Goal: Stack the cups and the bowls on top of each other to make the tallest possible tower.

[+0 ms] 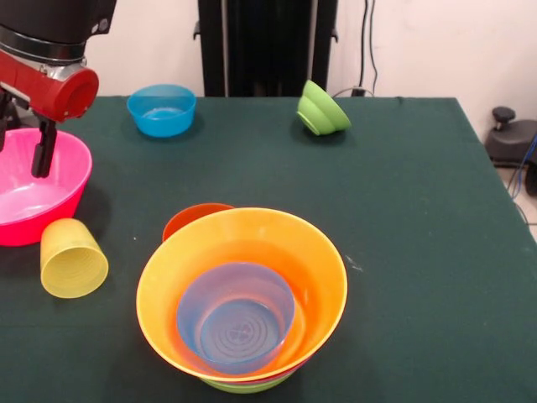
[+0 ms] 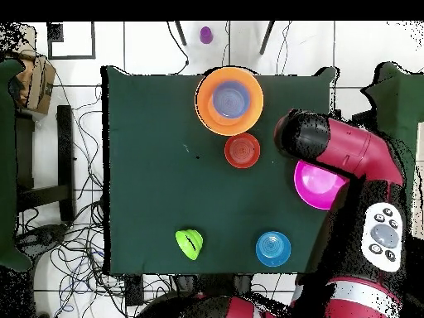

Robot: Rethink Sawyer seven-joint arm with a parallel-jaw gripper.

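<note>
The tower (image 1: 243, 294) stands near the front edge. Its wide orange bowl (image 1: 319, 260) holds a purple bowl (image 1: 237, 315), and a lime-green bowl (image 1: 247, 387) peeks out underneath. In the overhead view the orange bowl (image 2: 207, 112) lies at the table's top. A yellow ribbed cup (image 1: 72, 257) lies on its side to the left. Behind it sits a big pink bowl (image 1: 33, 197). My gripper (image 1: 23, 155) hangs open over the pink bowl's far rim, with both fingers well above the bowl. My arm partly covers the pink bowl (image 2: 319, 186) from above.
A red-orange bowl (image 1: 195, 217) sits just behind the tower, seen from above as the red-orange bowl (image 2: 242, 150). A small blue bowl (image 1: 162, 109) and a tilted lime-green bowl (image 1: 323, 107) stand at the far side. The table's edge runs close to the pink bowl.
</note>
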